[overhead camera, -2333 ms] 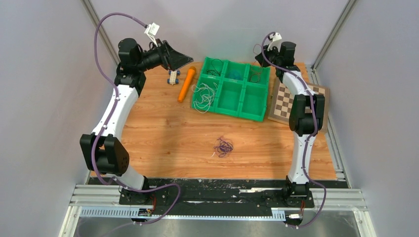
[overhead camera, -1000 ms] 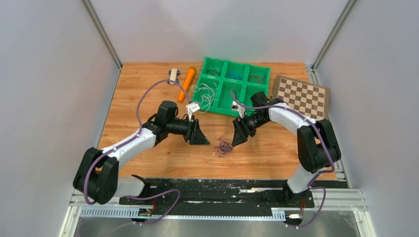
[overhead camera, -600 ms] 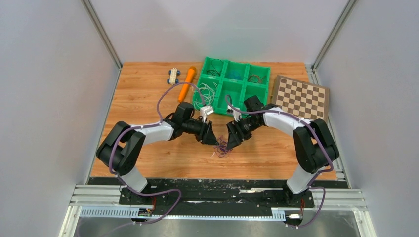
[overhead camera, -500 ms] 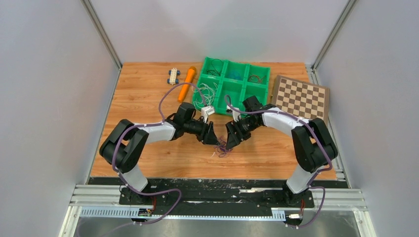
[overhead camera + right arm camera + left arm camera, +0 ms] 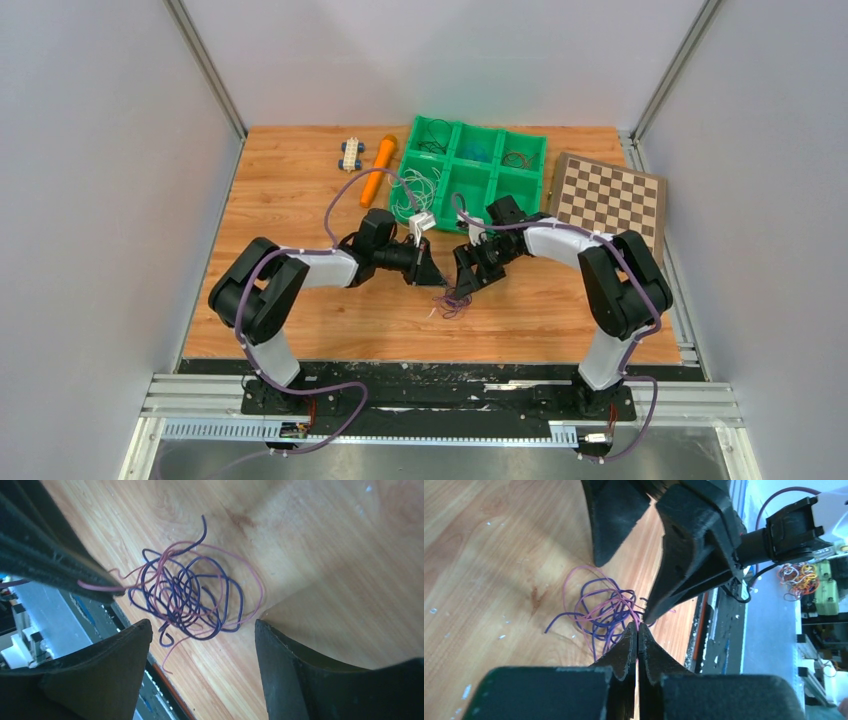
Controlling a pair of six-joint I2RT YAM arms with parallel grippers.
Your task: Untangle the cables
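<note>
A small clump of purple and pink cables point(image 5: 452, 300) is seen lying on the wooden table point(image 5: 300, 200), just below the centre of the top view. The left end effector point(image 5: 432, 280) is lowered to the clump's left edge. In the left wrist view its fingers point(image 5: 629, 647) are pressed together with no gap. In the right wrist view a pink strand is seen running into their tip at the left of the frame, so one strand is pinched.

The right end effector point(image 5: 202, 625) is held with its fingers spread wide, and the clump point(image 5: 192, 597) is framed between them without visible contact.

In the upper middle of the top view a green tray point(image 5: 495, 172) is placed, with white cables point(image 5: 412, 192) draped over its left side. An orange cylinder point(image 5: 378, 170) lies to its left and a chessboard point(image 5: 608, 200) to its right.
</note>
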